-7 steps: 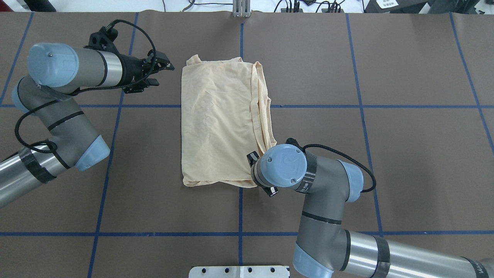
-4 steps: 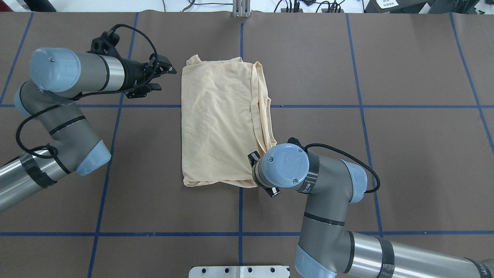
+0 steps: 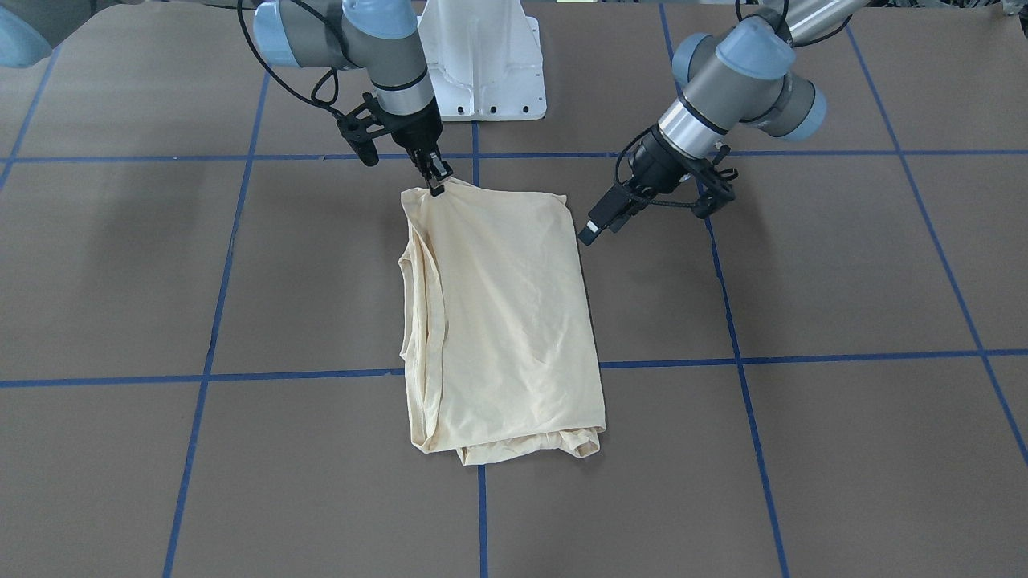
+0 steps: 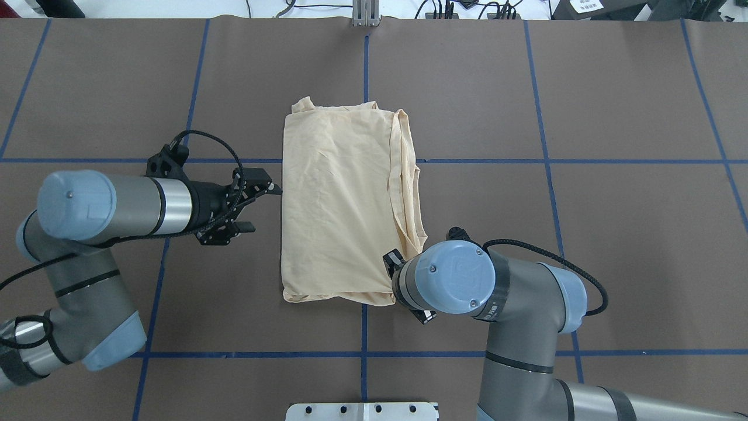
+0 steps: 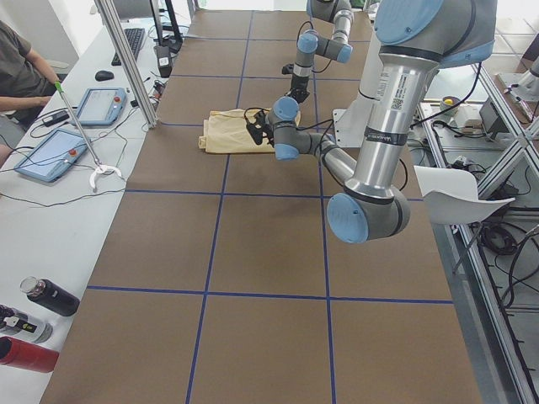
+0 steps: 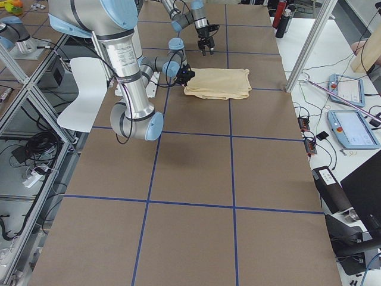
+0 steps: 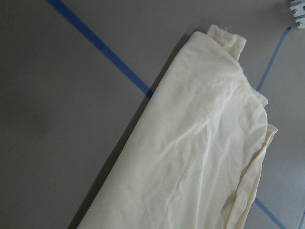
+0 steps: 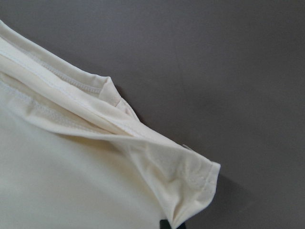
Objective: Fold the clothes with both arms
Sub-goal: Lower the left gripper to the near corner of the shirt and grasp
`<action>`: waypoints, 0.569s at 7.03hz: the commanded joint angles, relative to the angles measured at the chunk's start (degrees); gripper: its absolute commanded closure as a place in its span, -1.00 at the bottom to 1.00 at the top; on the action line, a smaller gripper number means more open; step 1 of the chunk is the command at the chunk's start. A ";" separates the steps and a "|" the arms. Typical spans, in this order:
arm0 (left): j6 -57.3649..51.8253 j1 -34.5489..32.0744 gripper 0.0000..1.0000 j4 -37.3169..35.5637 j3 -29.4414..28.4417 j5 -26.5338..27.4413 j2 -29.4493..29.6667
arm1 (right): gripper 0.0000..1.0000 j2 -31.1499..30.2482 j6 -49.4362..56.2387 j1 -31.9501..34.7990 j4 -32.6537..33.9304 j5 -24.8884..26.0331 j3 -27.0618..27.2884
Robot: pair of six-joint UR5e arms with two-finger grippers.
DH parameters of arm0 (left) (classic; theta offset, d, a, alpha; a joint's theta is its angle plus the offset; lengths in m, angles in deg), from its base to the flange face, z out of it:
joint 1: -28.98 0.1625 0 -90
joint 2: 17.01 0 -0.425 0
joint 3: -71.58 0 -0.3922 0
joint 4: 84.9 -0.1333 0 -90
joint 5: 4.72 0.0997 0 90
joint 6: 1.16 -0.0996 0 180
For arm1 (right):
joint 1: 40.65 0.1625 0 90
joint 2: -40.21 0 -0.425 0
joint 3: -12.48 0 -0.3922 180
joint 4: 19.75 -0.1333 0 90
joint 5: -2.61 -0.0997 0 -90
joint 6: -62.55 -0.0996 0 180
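The clothes are one pale cream-yellow shirt (image 4: pixel 336 204), folded into a long rectangle at the table's middle, with its print hidden. My right gripper (image 3: pixel 437 183) is shut on the shirt's near right corner and holds it slightly raised; in the overhead view the wrist covers it. The right wrist view shows that hemmed corner (image 8: pixel 190 176) close up. My left gripper (image 4: pixel 261 206) stands open and empty just off the shirt's left edge, about halfway along it. The left wrist view looks along the shirt (image 7: pixel 200 157).
Brown table cover with blue tape grid lines (image 4: pixel 365 327). The white pedestal base (image 3: pixel 482 64) sits at the robot's side. A metal post (image 4: pixel 365 11) stands at the far edge. A person (image 5: pixel 17 76), tablets and bottles (image 5: pixel 50 299) are at a side table.
My left arm has swung toward the robot, from the shirt's far left corner to its mid left edge. The right arm drew back slightly and the shirt slid with it.
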 commanded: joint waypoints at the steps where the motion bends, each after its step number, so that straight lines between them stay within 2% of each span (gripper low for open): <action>1: 8.29 11.26 -0.99 -0.51 2.01 11.07 -2.95 | 1.00 -1.60 -0.03 -1.18 0.03 0.03 1.77; 2: 8.49 11.83 -0.98 -3.48 2.01 11.73 -2.78 | 1.00 -1.69 -0.03 -1.18 0.03 0.03 1.86; 4: 10.86 14.10 -0.91 -4.12 1.05 11.92 -2.07 | 1.00 -1.52 -0.03 -1.18 0.11 0.03 1.77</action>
